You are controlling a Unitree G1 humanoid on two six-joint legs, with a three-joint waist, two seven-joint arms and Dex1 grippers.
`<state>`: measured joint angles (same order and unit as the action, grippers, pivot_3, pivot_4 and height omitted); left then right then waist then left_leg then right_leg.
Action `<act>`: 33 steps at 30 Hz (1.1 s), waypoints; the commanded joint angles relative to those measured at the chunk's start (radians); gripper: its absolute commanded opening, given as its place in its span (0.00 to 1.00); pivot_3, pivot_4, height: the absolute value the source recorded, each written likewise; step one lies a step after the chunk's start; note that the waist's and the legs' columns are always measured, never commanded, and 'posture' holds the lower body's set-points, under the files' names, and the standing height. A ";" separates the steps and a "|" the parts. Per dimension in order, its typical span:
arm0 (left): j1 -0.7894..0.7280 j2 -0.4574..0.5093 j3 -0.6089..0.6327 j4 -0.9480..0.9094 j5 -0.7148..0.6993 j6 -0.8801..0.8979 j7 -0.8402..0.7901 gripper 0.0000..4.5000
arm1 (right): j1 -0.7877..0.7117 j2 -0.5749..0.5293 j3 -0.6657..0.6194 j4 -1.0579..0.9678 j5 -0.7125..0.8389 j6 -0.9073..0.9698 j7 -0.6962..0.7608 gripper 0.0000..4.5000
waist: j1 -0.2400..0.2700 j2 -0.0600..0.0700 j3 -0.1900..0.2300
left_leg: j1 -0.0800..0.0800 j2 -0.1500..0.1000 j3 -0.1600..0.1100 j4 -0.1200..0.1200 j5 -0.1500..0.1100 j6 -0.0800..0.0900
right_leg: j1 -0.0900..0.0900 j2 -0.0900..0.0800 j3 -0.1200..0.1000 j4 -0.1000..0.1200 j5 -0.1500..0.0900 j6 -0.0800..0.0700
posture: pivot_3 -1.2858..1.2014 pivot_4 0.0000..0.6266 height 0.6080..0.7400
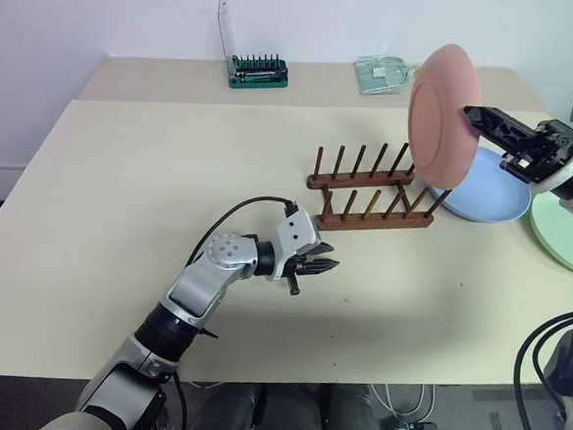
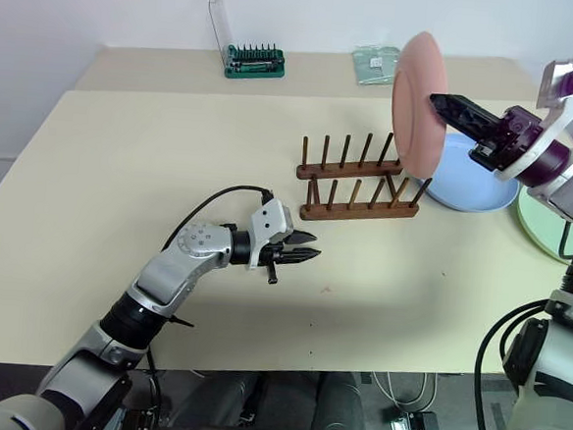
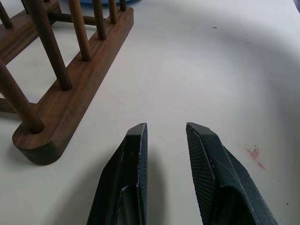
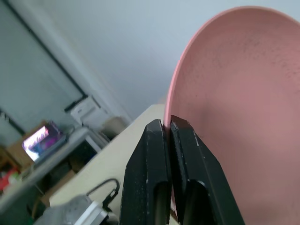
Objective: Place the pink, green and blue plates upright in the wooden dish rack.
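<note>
The pink plate point(image 1: 446, 113) hangs on edge in the air above the right end of the wooden dish rack point(image 1: 372, 191). My right gripper point(image 1: 471, 115) is shut on its rim, and the wrist view shows the fingers point(image 4: 187, 154) pinching the pink plate point(image 4: 243, 93). The blue plate point(image 1: 490, 190) lies flat on the table just right of the rack. Further right, the green plate point(image 1: 561, 234) lies flat at the table's edge. My left gripper point(image 1: 327, 267) hovers low in front of the rack's left end point(image 3: 42, 136). Its fingers stand slightly apart with nothing between them.
A green screwdriver-bit holder point(image 1: 258, 72) with a clear lid stands at the back of the table. A clear plastic packet point(image 1: 383, 74) lies to its right. Black cables point(image 1: 543, 341) loop from my right arm at the table's right front.
</note>
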<state>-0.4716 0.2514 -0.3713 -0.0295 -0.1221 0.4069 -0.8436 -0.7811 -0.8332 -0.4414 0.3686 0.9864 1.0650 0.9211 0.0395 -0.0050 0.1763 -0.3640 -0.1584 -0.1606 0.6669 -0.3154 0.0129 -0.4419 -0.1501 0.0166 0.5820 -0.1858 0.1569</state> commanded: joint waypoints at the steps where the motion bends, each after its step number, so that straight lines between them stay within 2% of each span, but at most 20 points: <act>1: -0.002 0.000 0.011 -0.048 -0.019 0.003 -0.001 0.29 | 0.010 -0.003 -0.046 0.021 0.006 0.008 -0.020 0.01 | 0.000 0.000 0.000 | -0.001 0.000 0.000 0.000 0.000 0.000 | -0.001 0.000 0.000 0.000 0.000 0.000 | 0.52 0.24 1.00; 5: -0.002 0.001 0.008 -0.049 -0.017 0.003 0.001 0.29 | 0.040 -0.007 -0.045 0.016 -0.010 -0.005 -0.008 0.01 | 0.000 0.001 0.000 | -0.001 0.000 0.000 0.001 0.000 0.000 | -0.001 0.000 0.000 0.000 0.000 0.000 | 0.52 0.24 1.00; 8: -0.003 0.001 0.007 -0.048 -0.015 0.003 0.000 0.29 | 0.052 -0.003 -0.052 -0.011 -0.017 -0.018 -0.024 0.21 | -0.001 0.001 0.000 | -0.001 0.000 0.000 0.001 0.000 0.000 | -0.001 0.000 0.000 0.000 0.000 0.000 | 0.52 0.24 1.00; 9: -0.003 0.001 0.007 -0.048 -0.016 0.004 0.000 0.29 | 0.055 -0.001 -0.054 -0.035 -0.023 -0.030 -0.035 0.34 | -0.002 0.001 0.000 | -0.001 0.000 0.000 0.001 0.000 0.000 | -0.001 0.000 0.000 0.000 0.000 0.000 | 0.52 0.24 1.00; 10: -0.003 0.002 0.006 -0.051 -0.016 0.006 0.000 0.29 | 0.064 -0.004 -0.046 -0.069 -0.052 -0.065 -0.054 0.40 | -0.003 0.002 -0.001 | -0.001 0.000 0.000 0.001 0.000 0.000 | -0.001 0.000 0.000 0.000 0.001 0.000 | 0.52 0.24 1.00; 13: -0.001 0.002 0.007 -0.056 -0.017 0.011 0.002 0.29 | 0.090 -0.016 -0.026 -0.144 -0.139 -0.171 -0.096 0.74 | -0.001 0.003 -0.001 | -0.001 0.000 0.000 0.001 0.000 -0.001 | -0.002 0.000 0.000 0.001 0.001 0.000 | 0.52 0.24 1.00; 18: 0.010 0.007 0.010 -0.083 -0.021 0.028 0.005 0.29 | 0.150 -0.068 -0.098 -0.258 -0.222 -0.305 -0.157 0.74 | 0.001 0.003 -0.001 | -0.002 0.000 0.000 0.001 0.001 -0.001 | -0.002 0.000 0.000 0.001 0.001 0.000 | 0.52 0.24 1.00; 21: 0.018 0.010 0.012 -0.092 -0.023 0.035 0.008 0.29 | 0.288 -0.155 -0.190 -0.324 -0.313 -0.370 -0.170 0.74 | 0.006 0.003 -0.001 | -0.003 0.000 -0.001 0.001 0.001 -0.001 | -0.002 0.000 -0.001 0.001 0.001 0.000 | 0.52 0.24 1.00; 23: 0.021 0.012 0.012 -0.094 -0.024 0.036 0.008 0.29 | 0.377 -0.196 -0.208 -0.332 -0.362 -0.388 -0.166 0.74 | 0.004 0.003 -0.001 | -0.004 -0.001 -0.001 0.001 0.001 -0.001 | -0.002 0.000 -0.001 0.000 0.001 0.000 | 0.52 0.24 1.00; 24: 0.020 0.012 0.010 -0.091 -0.025 0.035 0.006 0.29 | 0.451 -0.217 -0.190 -0.334 -0.426 -0.430 -0.166 0.74 | 0.002 0.003 -0.001 | -0.004 -0.001 -0.001 0.001 0.001 -0.001 | -0.002 0.000 -0.001 0.000 0.001 0.000 | 0.52 0.24 1.00; 25: 0.018 0.012 0.006 -0.087 -0.026 0.034 0.003 0.29 | 0.539 -0.239 -0.151 -0.333 -0.515 -0.493 -0.165 0.86 | 0.000 0.004 -0.002 | -0.003 -0.001 -0.001 0.001 0.001 -0.001 | -0.002 0.000 -0.001 0.000 0.001 0.000 | 0.52 0.24 1.00; 27: 0.009 0.009 -0.004 -0.075 -0.022 0.025 -0.003 0.29 | 0.655 -0.265 -0.062 -0.295 -0.662 -0.610 -0.185 0.99 | -0.003 0.004 -0.002 | -0.001 0.000 0.001 0.002 0.001 -0.001 | -0.001 0.000 0.000 0.001 0.001 0.000 | 0.52 0.24 1.00; 30: -0.007 0.000 -0.013 -0.055 -0.015 0.011 -0.008 0.29 | 0.685 -0.280 0.063 -0.189 -0.816 -0.760 -0.223 0.99 | -0.010 0.007 -0.001 | 0.007 0.000 0.009 0.001 0.000 -0.001 | 0.003 0.000 0.006 0.004 0.001 0.001 | 0.52 0.24 1.00; 33: -0.020 -0.008 -0.016 -0.047 -0.015 0.010 -0.009 0.29 | 0.628 -0.271 0.172 -0.055 -0.920 -0.881 -0.251 0.99 | -0.024 0.009 -0.002 | 0.010 0.000 0.016 0.001 0.001 0.001 | 0.005 0.000 0.011 0.004 0.003 0.004 | 0.52 0.24 1.00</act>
<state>-0.4789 0.2482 -0.3843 -0.0677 -0.1344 0.4413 -0.8474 -0.1146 -1.0836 -0.2744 0.2832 0.1170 0.2556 0.6917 0.0151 0.0040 0.1746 -0.3532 -0.1580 -0.1447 0.6681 -0.3141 0.0141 -0.4355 -0.1504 0.0274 0.5855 -0.1825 0.1607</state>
